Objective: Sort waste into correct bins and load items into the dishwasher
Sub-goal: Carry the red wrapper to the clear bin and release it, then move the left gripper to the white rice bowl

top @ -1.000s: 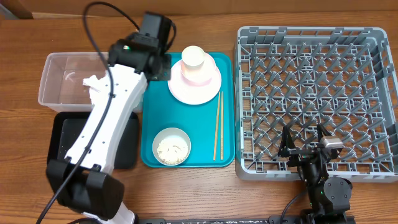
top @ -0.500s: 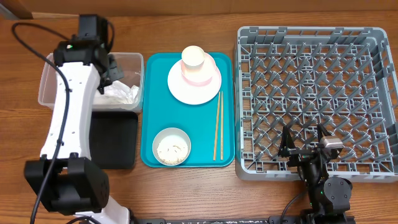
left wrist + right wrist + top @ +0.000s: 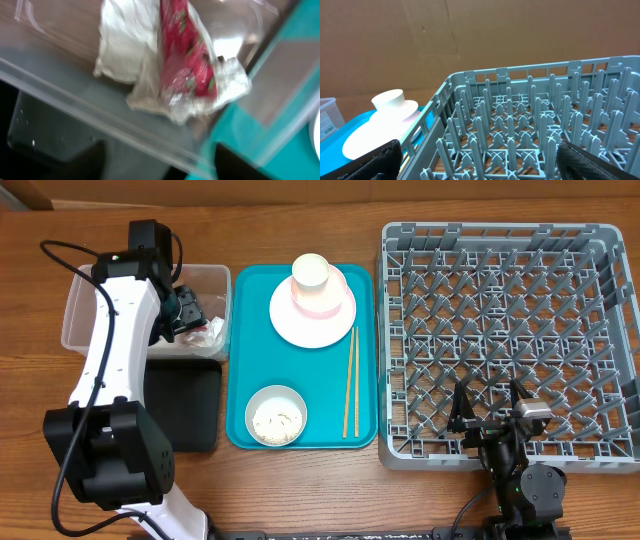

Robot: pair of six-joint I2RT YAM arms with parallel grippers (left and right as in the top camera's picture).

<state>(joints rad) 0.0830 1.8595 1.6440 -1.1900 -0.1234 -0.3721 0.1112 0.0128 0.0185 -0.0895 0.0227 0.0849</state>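
Observation:
My left gripper (image 3: 186,311) hangs over the right end of the clear tub (image 3: 85,315), jaws apart and empty. Just beyond its fingertips (image 3: 87,161), a crumpled white tissue (image 3: 125,45) and a red wrapper (image 3: 185,50) lie inside the tub. The black tray (image 3: 190,410) sits in front of the tub. On the teal tray (image 3: 245,350) stand a plate (image 3: 290,325) carrying a pink cup (image 3: 318,305) with a white cup (image 3: 312,272) on top, a white bowl of rice (image 3: 276,416), and chopsticks (image 3: 350,380). My right gripper (image 3: 490,412) stays open at the near edge of the grey rack (image 3: 510,310).
The rack's upright pegs (image 3: 520,125) fill the right wrist view between the open right gripper (image 3: 485,167) fingers. The plate and cups (image 3: 385,120) show to its left. A black cable (image 3: 60,255) loops off the left arm above the tub.
The left arm swung left from the teal tray to the clear tub. Its jaws have opened, and the tissue and red wrapper now lie in the tub. The right arm has not moved.

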